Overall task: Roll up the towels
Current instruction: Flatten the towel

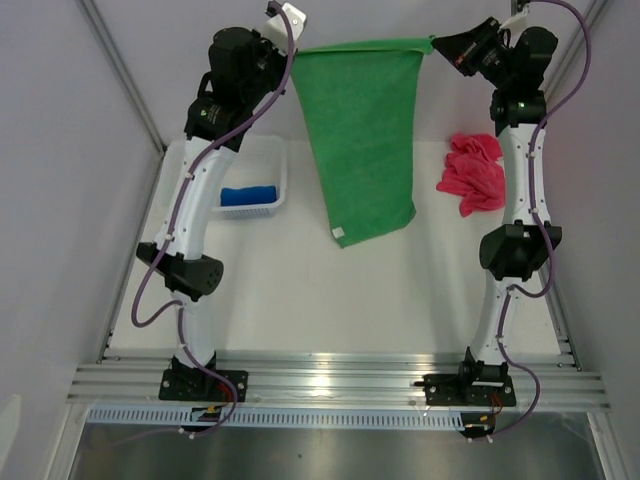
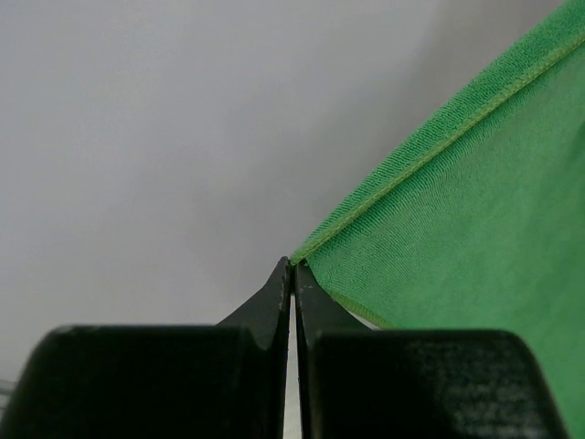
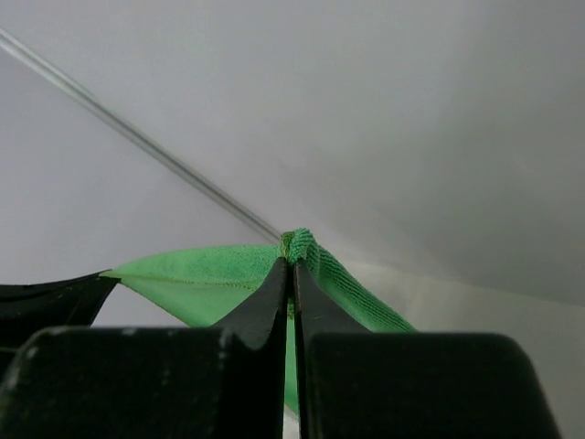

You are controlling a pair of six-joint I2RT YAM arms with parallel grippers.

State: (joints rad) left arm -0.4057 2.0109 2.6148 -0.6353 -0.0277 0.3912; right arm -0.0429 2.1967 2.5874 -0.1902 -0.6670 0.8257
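The green towel (image 1: pixel 362 130) hangs spread in the air at the back of the table, its lower edge with a small white tag at the left corner. My left gripper (image 1: pixel 292 45) is shut on its top left corner (image 2: pixel 306 251). My right gripper (image 1: pixel 437 44) is shut on the top right corner (image 3: pixel 298 245). In both wrist views the black jaws pinch green cloth at their tips. A pink towel (image 1: pixel 474 172) lies crumpled on the table at the right, beside the right arm. A blue towel (image 1: pixel 248 195) sits rolled inside the white basket.
The white plastic basket (image 1: pixel 275 165) stands at the left, partly under the left arm. Grey walls close in the table on both sides. A metal rail (image 1: pixel 340 380) runs along the near edge by the arm bases.
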